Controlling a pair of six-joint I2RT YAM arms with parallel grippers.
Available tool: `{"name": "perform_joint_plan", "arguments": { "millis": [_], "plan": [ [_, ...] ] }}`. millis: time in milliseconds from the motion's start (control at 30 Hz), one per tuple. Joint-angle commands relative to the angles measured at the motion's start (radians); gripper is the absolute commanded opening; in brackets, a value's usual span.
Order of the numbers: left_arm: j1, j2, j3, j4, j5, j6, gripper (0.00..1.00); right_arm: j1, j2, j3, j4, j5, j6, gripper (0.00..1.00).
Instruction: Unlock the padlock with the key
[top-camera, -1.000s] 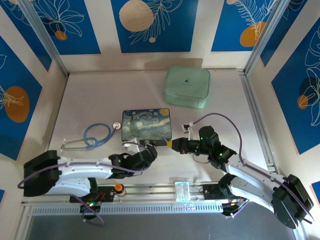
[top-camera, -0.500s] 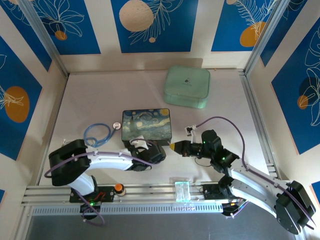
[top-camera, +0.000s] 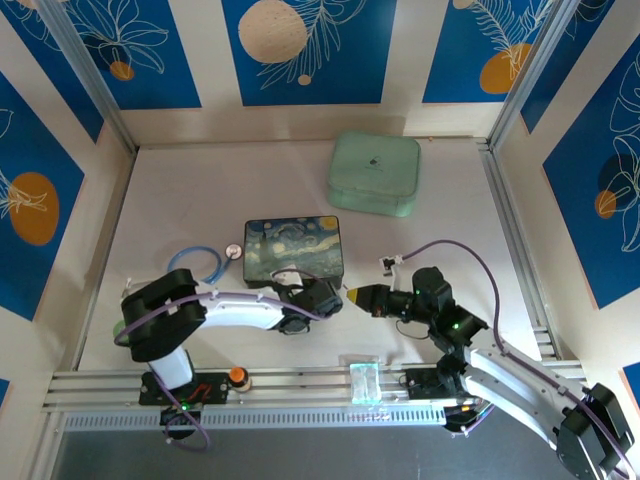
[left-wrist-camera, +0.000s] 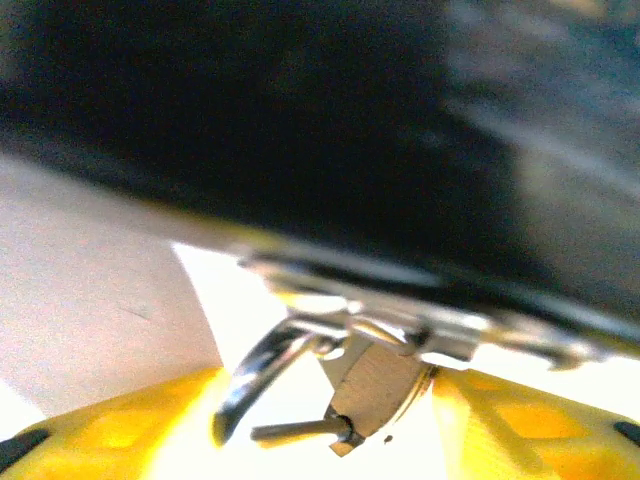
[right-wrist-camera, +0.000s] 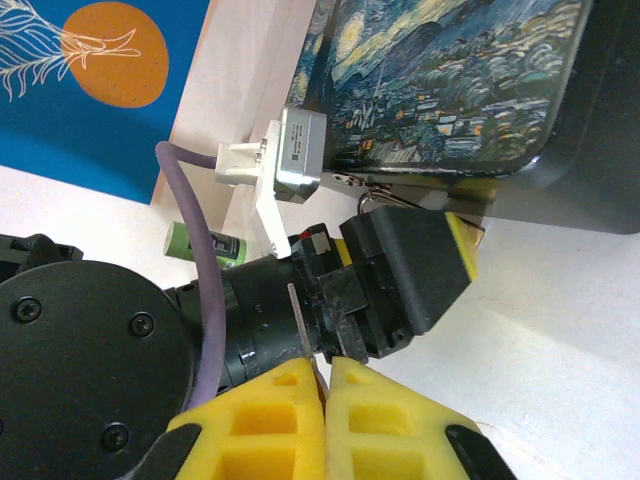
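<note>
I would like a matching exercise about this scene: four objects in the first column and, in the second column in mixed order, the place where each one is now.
Column 1
1. padlock
2. key
3. stethoscope
4. mint-green case

Column 2
a. beyond the painted tin, farthest from both grippers
b. pinched in the shut right gripper
c. between the yellow fingers of the left gripper, at the painted tin's front edge
d. just left of the painted tin

Pairs: 1-c, 2-b, 3-d, 4-a
</note>
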Motion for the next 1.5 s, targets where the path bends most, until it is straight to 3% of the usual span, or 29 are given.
{"name": "perform_joint_plan", "arguments": {
  "millis": [0,167,467,700,933,1067,1333,1467],
  "plan": [
    [0.013,-0.039,-0.069,-0.100,0.038,-0.011,0.53,-0.006,-0.014,-0.027,-0.013,0.014,0.018,0.00],
    [0.012,-0.123,-0.135,-0.089,0.058,-0.004,0.46,-0.007,-0.011,-0.034,-0.004,0.020,0.019,0.01],
    [0.020,-0.221,-0.163,-0.090,0.011,0.077,0.47,-0.003,0.008,-0.025,0.016,0.010,0.019,0.01],
    [0.021,-0.322,-0.334,0.251,-0.012,0.252,0.61,0.014,0.018,-0.039,0.036,0.023,0.028,0.01],
    [0.021,-0.423,-0.399,0.378,-0.021,0.308,0.56,0.023,0.030,-0.046,0.045,0.035,0.027,0.01],
    [0.023,-0.420,-0.434,0.462,-0.026,0.364,0.74,0.028,0.054,-0.052,0.073,0.039,0.033,0.01],
    [0.096,-0.325,-0.555,0.865,0.145,0.479,0.72,0.040,0.109,-0.021,0.088,0.034,0.021,0.01],
    [0.112,-0.310,-0.523,0.760,0.145,0.470,0.70,0.050,0.134,-0.016,0.109,0.037,0.026,0.01]
  ]
}}
